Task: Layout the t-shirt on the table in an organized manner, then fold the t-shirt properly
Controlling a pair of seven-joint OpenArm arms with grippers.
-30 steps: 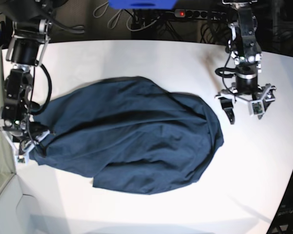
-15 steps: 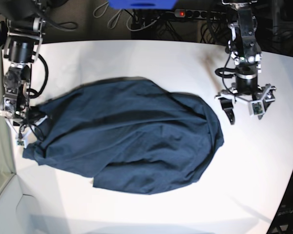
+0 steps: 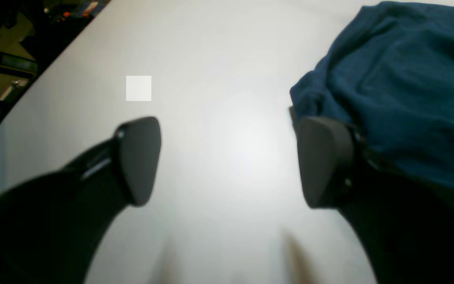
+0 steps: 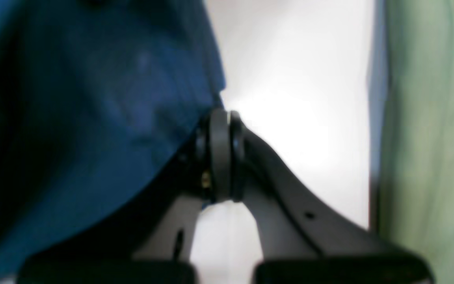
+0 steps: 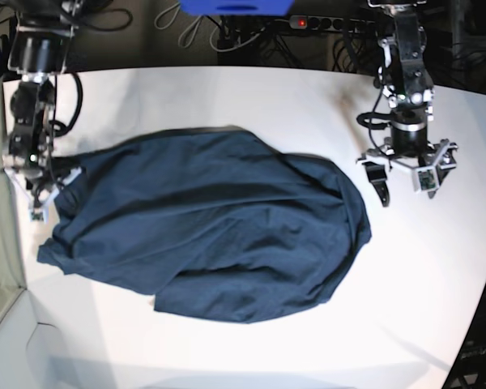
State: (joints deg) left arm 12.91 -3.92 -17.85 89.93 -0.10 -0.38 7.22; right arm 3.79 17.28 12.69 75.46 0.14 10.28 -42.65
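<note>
The shirt (image 5: 211, 223) lies bunched and rumpled across the middle of the table (image 5: 251, 93), one end reaching its edge on the base view's left; there the right gripper (image 4: 220, 156) has its jaws pressed together on the shirt's hem; the left gripper (image 5: 405, 180) hangs over bare table just beside the shirt's other end, jaws wide, holding nothing.
</note>
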